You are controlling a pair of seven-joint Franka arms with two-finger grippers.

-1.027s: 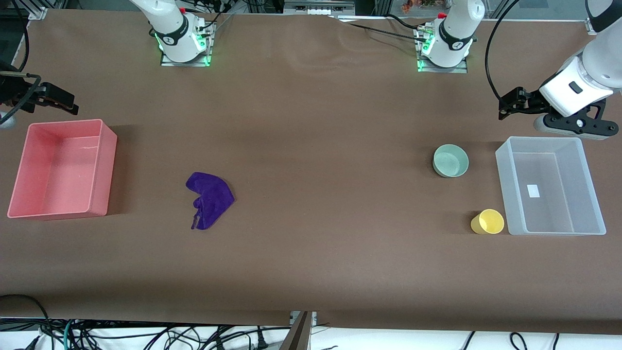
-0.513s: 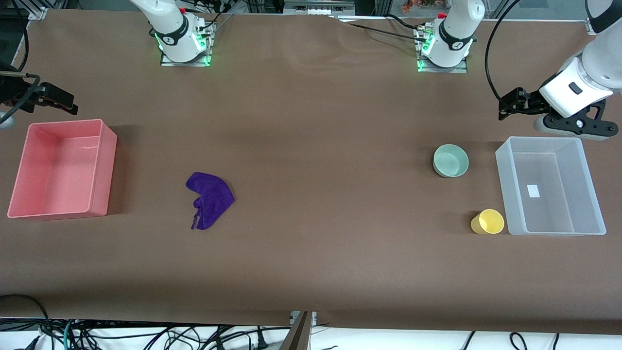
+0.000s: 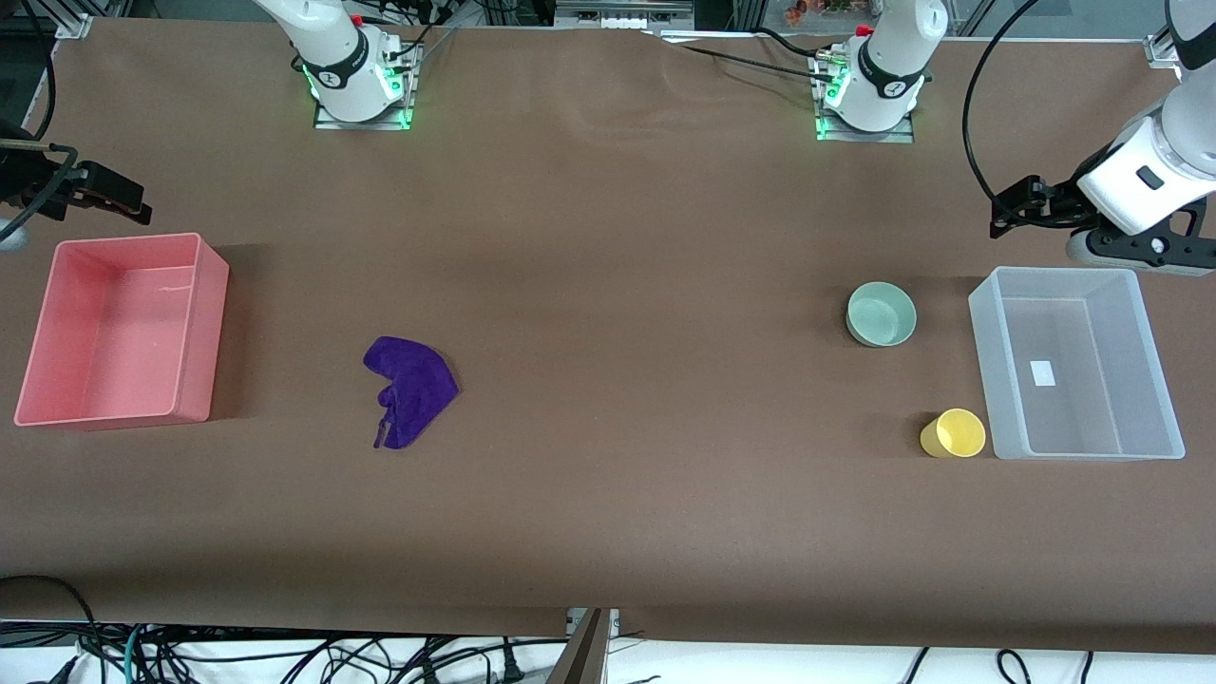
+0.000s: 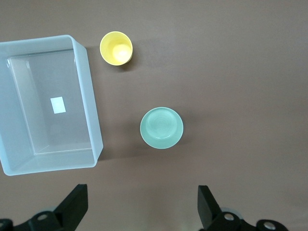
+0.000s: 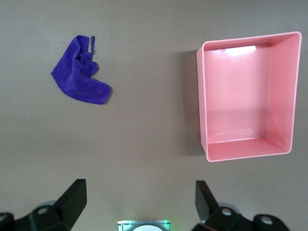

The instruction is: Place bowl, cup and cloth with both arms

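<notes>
The mint-green bowl (image 3: 882,314) stands on the table beside the clear bin, and shows in the left wrist view (image 4: 161,128). The yellow cup (image 3: 955,433) lies nearer the front camera, against the clear bin; it shows in the left wrist view (image 4: 116,48). The purple cloth (image 3: 409,389) lies crumpled toward the right arm's end; it shows in the right wrist view (image 5: 80,78). My left gripper (image 3: 1007,211) is open and empty, up in the air over bare table by the clear bin (image 4: 142,207). My right gripper (image 3: 119,199) is open and empty, over bare table by the pink bin (image 5: 139,202).
An empty clear plastic bin (image 3: 982,318) stands at the left arm's end (image 4: 91,110). An empty pink bin (image 3: 211,313) stands at the right arm's end (image 5: 202,106). Two arm bases lit green stand along the table's top edge.
My left gripper has shifted a little toward the left arm's end of the table. The right gripper and all objects stay put.
</notes>
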